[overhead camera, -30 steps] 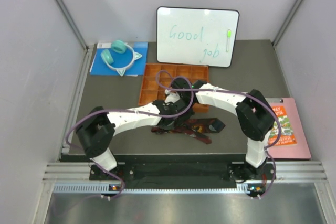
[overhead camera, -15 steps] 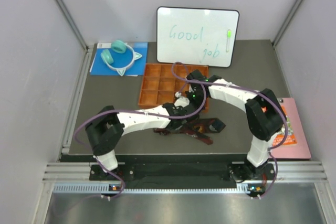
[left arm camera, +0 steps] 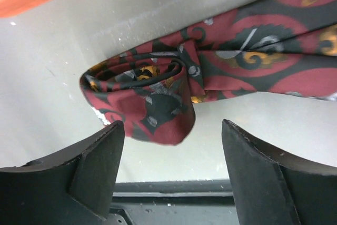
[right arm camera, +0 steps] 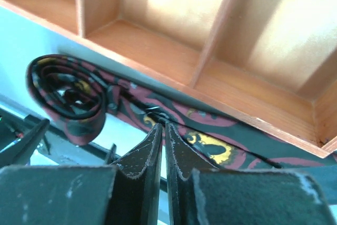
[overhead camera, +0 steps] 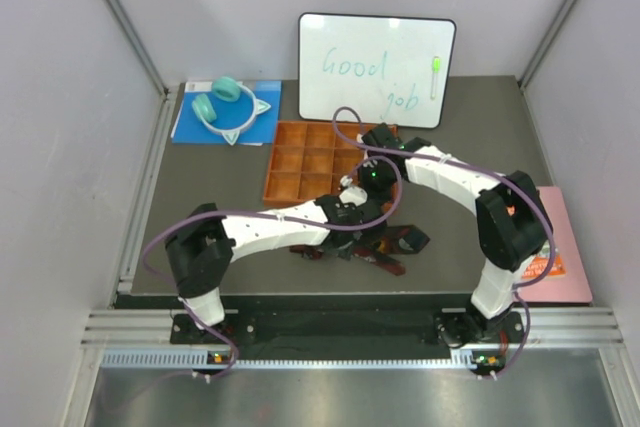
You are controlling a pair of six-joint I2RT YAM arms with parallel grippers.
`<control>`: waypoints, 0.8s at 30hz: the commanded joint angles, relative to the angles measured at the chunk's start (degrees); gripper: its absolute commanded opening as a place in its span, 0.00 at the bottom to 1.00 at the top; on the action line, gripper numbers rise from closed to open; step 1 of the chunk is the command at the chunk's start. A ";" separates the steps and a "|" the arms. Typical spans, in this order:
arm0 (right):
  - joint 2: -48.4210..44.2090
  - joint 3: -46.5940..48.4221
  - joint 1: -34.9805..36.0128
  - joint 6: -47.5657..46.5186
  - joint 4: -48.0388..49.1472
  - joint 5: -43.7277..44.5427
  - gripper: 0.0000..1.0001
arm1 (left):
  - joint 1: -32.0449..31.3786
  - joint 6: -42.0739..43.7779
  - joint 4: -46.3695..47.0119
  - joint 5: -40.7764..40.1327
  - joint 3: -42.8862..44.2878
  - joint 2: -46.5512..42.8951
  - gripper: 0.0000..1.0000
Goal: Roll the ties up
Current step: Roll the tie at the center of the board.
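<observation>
A maroon-and-black patterned tie point(overhead camera: 388, 243) lies on the dark mat in front of the orange tray point(overhead camera: 300, 162). In the left wrist view one end is wound into a loose coil point(left arm camera: 142, 96), and the rest runs off to the right. My left gripper point(left arm camera: 172, 126) stands open just in front of the coil, with neither finger touching it. In the right wrist view the coil point(right arm camera: 66, 101) lies at left and the tie runs along the tray wall point(right arm camera: 210, 85). My right gripper point(right arm camera: 164, 125) is shut, its tips empty above the tie.
A whiteboard point(overhead camera: 375, 67) leans on the back wall. Teal headphones point(overhead camera: 225, 105) rest on a blue book point(overhead camera: 190, 125) at back left. A pink sheet with a leaflet point(overhead camera: 560, 247) lies at the right edge. The two arms cross closely over the tie.
My left gripper has opened and let go of the coil. The right arm has swung to the right and further back along the tray's front wall.
</observation>
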 commanded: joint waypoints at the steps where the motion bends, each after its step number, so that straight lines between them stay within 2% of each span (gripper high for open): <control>1: -1.47 5.86 0.19 -2.11 0.24 -2.66 0.07 | -0.62 -0.53 -2.95 -1.33 5.68 -6.06 0.80; 2: -1.13 6.57 0.54 -2.64 -0.02 -2.84 0.07 | -0.62 -1.32 -3.82 -0.80 6.56 -6.76 0.79; 5: 0.37 10.17 2.30 -4.32 -1.60 -3.45 0.07 | -0.71 -6.32 -4.88 0.69 7.36 -9.66 0.66; 8: 3.08 15.09 4.67 -5.81 -4.67 -2.93 0.07 | -0.71 -10.09 -4.01 2.01 2.98 -14.75 0.53; 9: 3.79 16.23 5.29 -6.25 -5.38 -2.58 0.07 | -0.71 -10.98 -3.40 2.54 -0.95 -16.42 0.43; 11: 5.63 19.05 6.96 -6.60 -6.70 -1.44 0.07 | -0.71 -13.87 -1.64 4.11 -5.36 -21.69 0.36; 13: 6.96 21.15 8.36 -6.69 -7.32 -0.73 0.07 | -0.79 -15.99 1.52 4.82 -12.19 -26.43 0.20; 16: 9.77 23.26 9.68 -6.34 -8.11 -0.29 0.07 | -0.71 -20.82 5.21 5.97 -20.38 -30.67 0.10; 21: 13.11 24.59 11.53 -5.73 -8.03 1.82 0.07 | -0.79 -26.71 11.98 7.90 -28.84 -34.88 0.00; 24: 15.13 25.64 12.76 -5.29 -7.85 2.87 0.06 | -0.88 -30.14 15.85 7.90 -31.75 -35.07 0.00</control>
